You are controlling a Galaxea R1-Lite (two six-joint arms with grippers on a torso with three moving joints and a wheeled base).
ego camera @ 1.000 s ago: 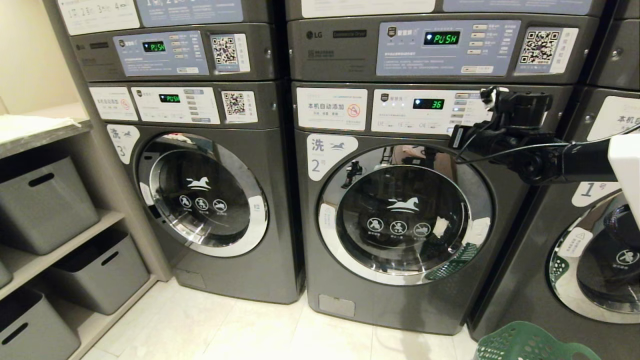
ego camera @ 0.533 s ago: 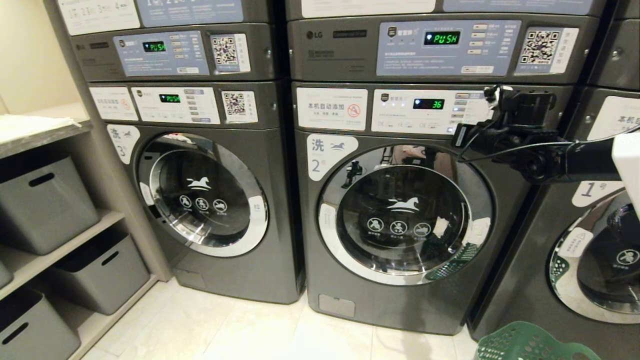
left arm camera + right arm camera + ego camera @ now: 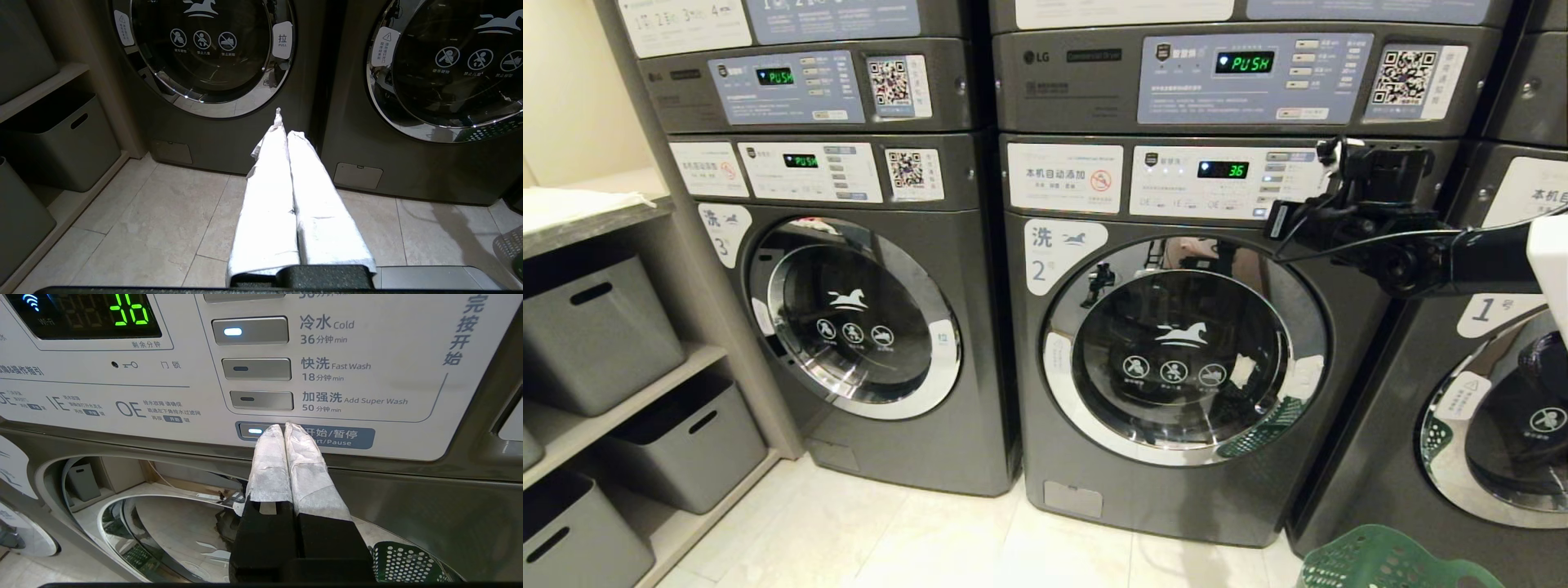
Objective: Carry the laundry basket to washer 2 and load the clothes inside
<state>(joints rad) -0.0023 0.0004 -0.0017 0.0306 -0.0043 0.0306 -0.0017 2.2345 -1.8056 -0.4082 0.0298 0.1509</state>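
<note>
**Right gripper at the start button of washer 2**

While the door of washer 2 (image 3: pixel 1184 351) is shut, the right gripper (image 3: pixel 284 426) is raised to that machine's control panel (image 3: pixel 1217 181), its two white-wrapped fingers (image 3: pixel 269 457) pressed together with nothing between them. In the right wrist view the fingertips sit at the blue start/pause button (image 3: pixel 306 436), right beside its small lit indicator; whether they touch the panel cannot be told. The green display (image 3: pixel 128 312) above reads 36, and the light on the cold-water button (image 3: pixel 250 330) is on.

In the head view the right arm (image 3: pixel 1405 245) reaches in from the right, across the upper right corner of washer 2. The green laundry basket (image 3: pixel 1388 563) stands on the tiled floor (image 3: pixel 915 531) at the lower right, in front of washer 1 (image 3: pixel 1486 408) and just beside washer 2; only its perforated rim shows, so its contents cannot be seen.

The left gripper (image 3: pixel 286 134) hangs low, pointing at the base between washer 3 (image 3: pixel 858 318) and washer 2, its white-wrapped fingers closed together and empty. Grey storage bins (image 3: pixel 596 327) sit on shelves at the left.
</note>
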